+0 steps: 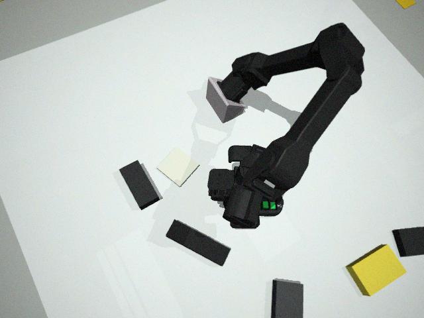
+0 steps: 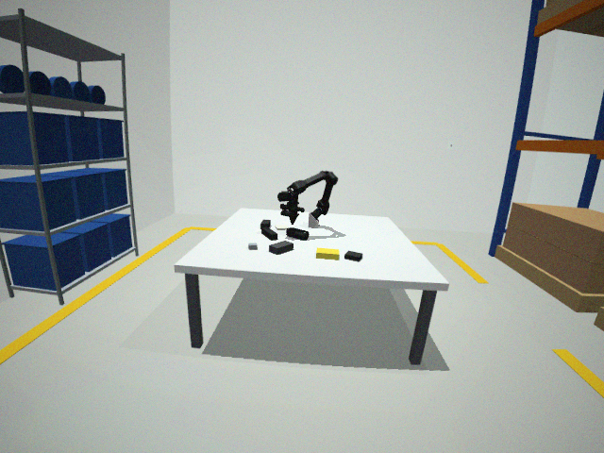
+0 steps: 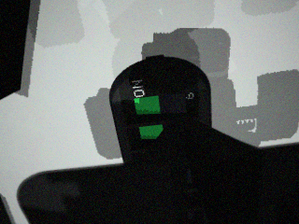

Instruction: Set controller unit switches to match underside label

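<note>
The dark grey controller unit (image 1: 279,206) (image 2: 297,234) (image 3: 161,72) sits on its base on the bench, switches up. In the top view the arm covers most of it; two green switch ends show at its right end. The wrist view shows its rounded end with the ON print and two green ends; the other switches are hidden behind the fingers. The underside label is out of sight. My gripper (image 2: 293,223) (image 3: 180,125) is shut and empty, pointing down a little above the unit. Its fingertips are hidden in the top view.
A cream tile (image 1: 177,166) and a dark block (image 1: 139,185) lie left of the unit. A long dark block (image 1: 198,242) lies below-left in the top view. A grey block (image 1: 287,299) (image 2: 281,247), a yellow block (image 1: 378,270) (image 2: 327,254) and another dark block (image 1: 411,241) (image 2: 353,256) lie farther off.
</note>
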### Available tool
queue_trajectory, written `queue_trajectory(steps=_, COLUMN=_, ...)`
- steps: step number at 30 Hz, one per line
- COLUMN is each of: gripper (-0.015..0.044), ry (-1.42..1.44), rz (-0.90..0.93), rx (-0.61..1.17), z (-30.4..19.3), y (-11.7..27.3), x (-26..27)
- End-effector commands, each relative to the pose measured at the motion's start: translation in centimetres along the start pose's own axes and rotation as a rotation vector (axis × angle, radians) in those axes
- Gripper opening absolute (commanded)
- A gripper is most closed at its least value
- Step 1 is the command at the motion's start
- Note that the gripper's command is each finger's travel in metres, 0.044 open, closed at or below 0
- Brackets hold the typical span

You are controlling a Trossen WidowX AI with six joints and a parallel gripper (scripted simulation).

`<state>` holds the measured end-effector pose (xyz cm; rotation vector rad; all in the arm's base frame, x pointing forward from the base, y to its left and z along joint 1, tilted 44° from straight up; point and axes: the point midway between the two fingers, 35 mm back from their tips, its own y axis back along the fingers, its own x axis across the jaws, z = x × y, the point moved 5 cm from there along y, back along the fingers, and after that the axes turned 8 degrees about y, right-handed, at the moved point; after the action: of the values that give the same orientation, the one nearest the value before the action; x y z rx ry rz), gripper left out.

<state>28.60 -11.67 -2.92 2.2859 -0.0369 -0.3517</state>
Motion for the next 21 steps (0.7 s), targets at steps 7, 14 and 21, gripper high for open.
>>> queue_trajectory(steps=7, gripper=0.0, ry=-0.007, rz=-0.003, rx=0.005, z=0.0, y=-1.7, x=0.0)
queue_trajectory(steps=14, gripper=0.0, ry=-0.007, rz=-0.002, rx=0.005, z=0.0, y=-2.8, x=0.0)
queue_trajectory(steps=21, gripper=0.0, ry=-0.007, rz=-0.003, rx=0.005, z=0.0, y=-3.5, x=-0.1)
